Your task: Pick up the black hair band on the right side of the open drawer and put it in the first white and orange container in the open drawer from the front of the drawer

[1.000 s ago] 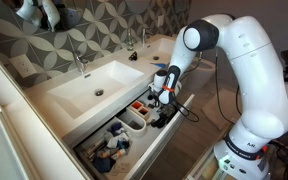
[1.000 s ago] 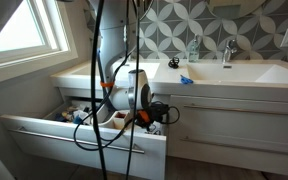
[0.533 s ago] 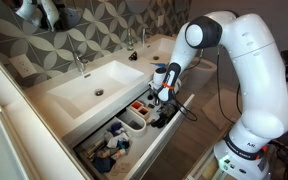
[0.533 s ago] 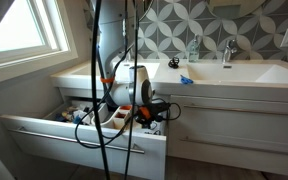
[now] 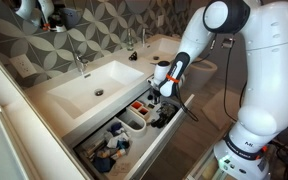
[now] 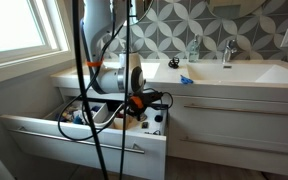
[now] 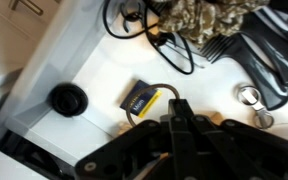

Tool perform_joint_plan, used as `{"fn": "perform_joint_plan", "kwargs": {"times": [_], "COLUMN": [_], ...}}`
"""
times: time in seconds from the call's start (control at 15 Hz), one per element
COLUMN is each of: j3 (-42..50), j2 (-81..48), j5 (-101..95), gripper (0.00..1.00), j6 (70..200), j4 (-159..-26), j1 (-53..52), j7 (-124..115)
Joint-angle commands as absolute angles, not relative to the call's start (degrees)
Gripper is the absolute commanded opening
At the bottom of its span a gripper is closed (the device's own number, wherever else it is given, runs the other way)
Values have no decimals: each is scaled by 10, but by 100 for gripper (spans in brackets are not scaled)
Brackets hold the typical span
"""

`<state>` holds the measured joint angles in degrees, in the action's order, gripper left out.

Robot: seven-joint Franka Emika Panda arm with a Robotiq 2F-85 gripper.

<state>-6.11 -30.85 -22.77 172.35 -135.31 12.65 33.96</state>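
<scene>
Black hair band (image 7: 127, 110) shows to us in the wrist view as a thin loop hanging from the gripper (image 7: 176, 112), whose fingers are pinched together on it. Right under the loop we see a small blue and yellow box (image 7: 142, 97) on a white surface. In both exterior views we find the gripper (image 5: 165, 93) (image 6: 144, 102) raised above the right end of the open drawer (image 6: 84, 140), with white tubs (image 5: 134, 121) to its left.
</scene>
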Motion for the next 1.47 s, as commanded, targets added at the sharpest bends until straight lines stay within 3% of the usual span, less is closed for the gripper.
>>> {"fn": "perform_joint_plan", "kwargs": {"times": [0.0, 0.27, 0.53, 0.73, 1.4], "j3": [-173, -334, -426, -448, -397], "j2": [-228, -229, -266, -288, -326], "j5": [-198, -159, -162, -169, -126], "gripper": [1, 1, 1, 1, 1], "j6": [1732, 1749, 1729, 1712, 1707], "j4": [-1445, -1469, -1453, -1441, -1401], "j1": [220, 347, 423, 449, 400], "j7": [436, 524, 559, 573, 600]}}
